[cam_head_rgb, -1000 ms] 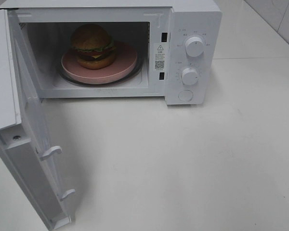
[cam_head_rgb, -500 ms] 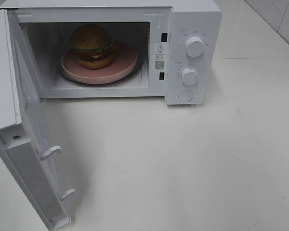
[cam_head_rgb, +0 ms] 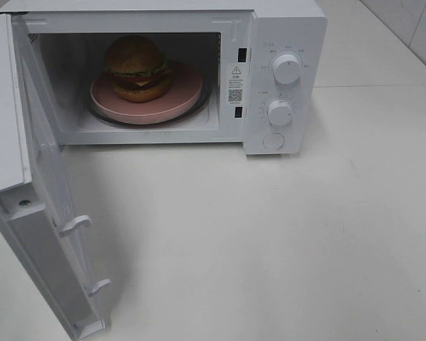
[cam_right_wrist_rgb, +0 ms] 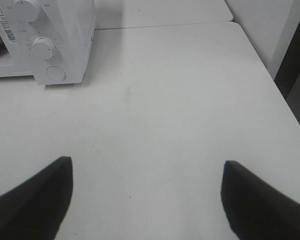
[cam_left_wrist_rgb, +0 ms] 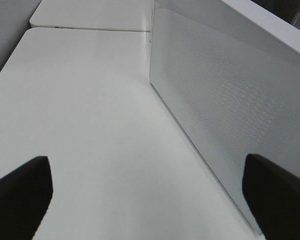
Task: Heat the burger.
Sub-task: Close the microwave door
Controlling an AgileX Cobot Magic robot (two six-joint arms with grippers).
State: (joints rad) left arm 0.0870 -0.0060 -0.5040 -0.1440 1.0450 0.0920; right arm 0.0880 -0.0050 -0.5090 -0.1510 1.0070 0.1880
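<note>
Bright even light, soft shadow beneath microwave door (cam_head_rgb: 53,234), dim cavity, wrist views slightly soft

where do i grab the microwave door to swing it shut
Push the door near its free edge, between the two latch hooks, coming from the left. It stands wide open and the panel is thick there, so it is better pushed than straddled; the left gripper, open, is beside its outer face.
</note>
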